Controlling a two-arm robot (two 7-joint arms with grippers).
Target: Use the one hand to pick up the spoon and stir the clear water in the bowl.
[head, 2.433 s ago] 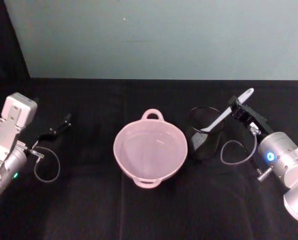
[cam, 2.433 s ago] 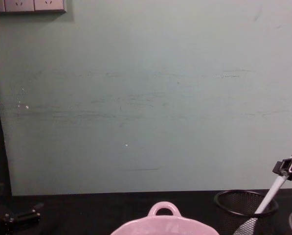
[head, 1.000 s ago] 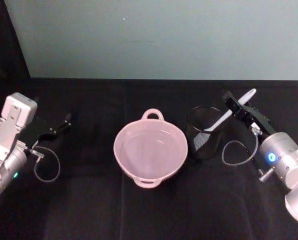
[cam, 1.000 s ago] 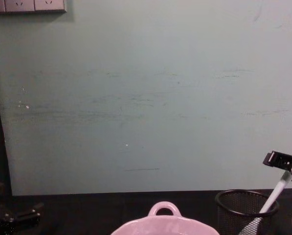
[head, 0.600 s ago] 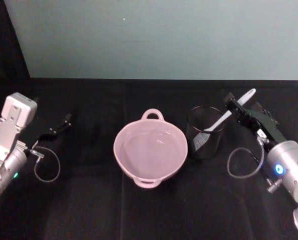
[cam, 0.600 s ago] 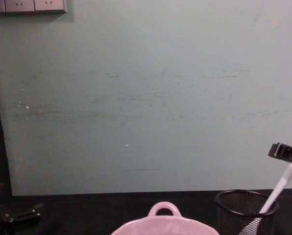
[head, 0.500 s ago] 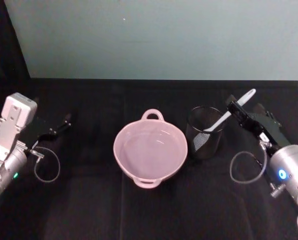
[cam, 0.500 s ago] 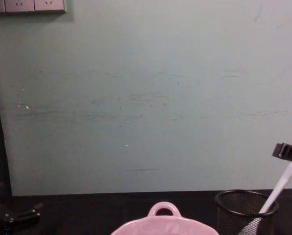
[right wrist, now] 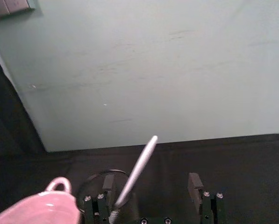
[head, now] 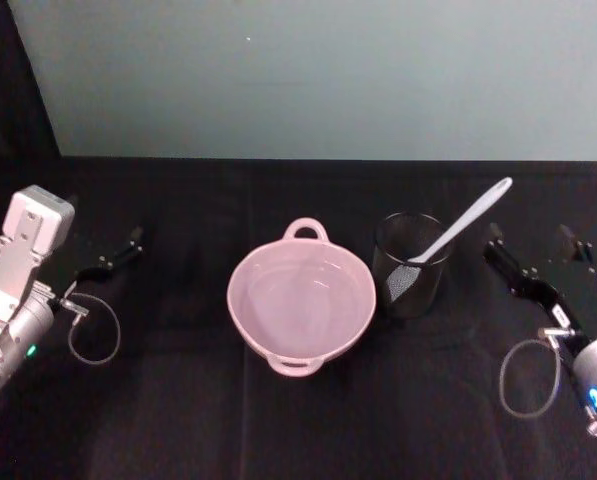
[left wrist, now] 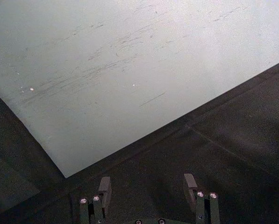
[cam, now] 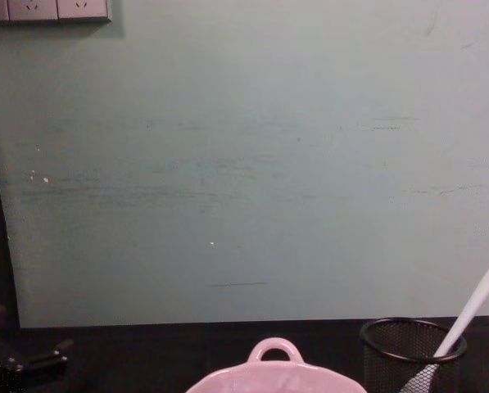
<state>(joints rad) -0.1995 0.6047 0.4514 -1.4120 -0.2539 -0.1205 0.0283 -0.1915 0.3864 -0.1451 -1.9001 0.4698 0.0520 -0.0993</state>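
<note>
At the centre of the head view, the pale pink bowl with a wavy rim and a small loop handle (head: 301,305) sits on the black-covered bench (head: 278,420), holding clear water. Just beside it, toward the right of the frame, stands a black wire-mesh cup (head: 410,265), close to the bowl's rim; whether the two touch cannot be told. The long slim white plastic spoon (head: 458,233) stands tilted in this cup, blade down inside the mesh and handle leaning up toward the upper right of the frame. No hand touches it.

The right hand (head: 534,259), a black two-fingered gripper on a silver cylindrical wrist, is at the right edge of the head view, apart from the spoon handle and right of the cup. Its fingers (right wrist: 194,183) are spread apart and hold nothing. In the right wrist view the spoon handle rises close beside one finger, with the mesh cup and the bowl's edge farther off.

The left hand (head: 108,260) is at the left edge of the head view, well apart from the bowl, with its fingers (left wrist: 104,186) apart and empty. A pale green wall (cam: 244,164) stands behind the bench.
</note>
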